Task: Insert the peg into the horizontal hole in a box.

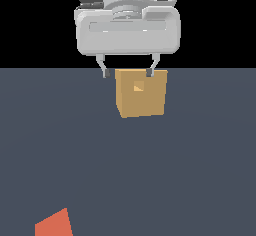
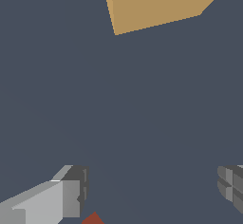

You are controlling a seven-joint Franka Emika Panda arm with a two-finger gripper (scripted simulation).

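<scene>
A flat slate-grey floor [image 1: 200, 170] ran back to a black backdrop, and that was the whole stage. Nearest the exterior camera, down at the bottom edge on the exterior view's left, lay the peg [image 1: 54, 225], an orange-red block cut off by the frame, resting on the floor and touched by nothing. In the wrist view only a small red corner of it [image 2: 93, 219] poked in at the edge, between the fingers. Well apart from it, farther back, sat the box [image 1: 141, 94], a tan cube with its face toward the camera, and there in the middle of that face was the hole [image 1: 139, 86], a small square recess. The gripper [image 1: 127, 73] hung high over the box area, its white body filling the top of the exterior view, and its fingers [image 2: 71, 190] stood spread wide with nothing between them. Whether the fingertips were in front of the box or above it, the exterior view did not settle.
</scene>
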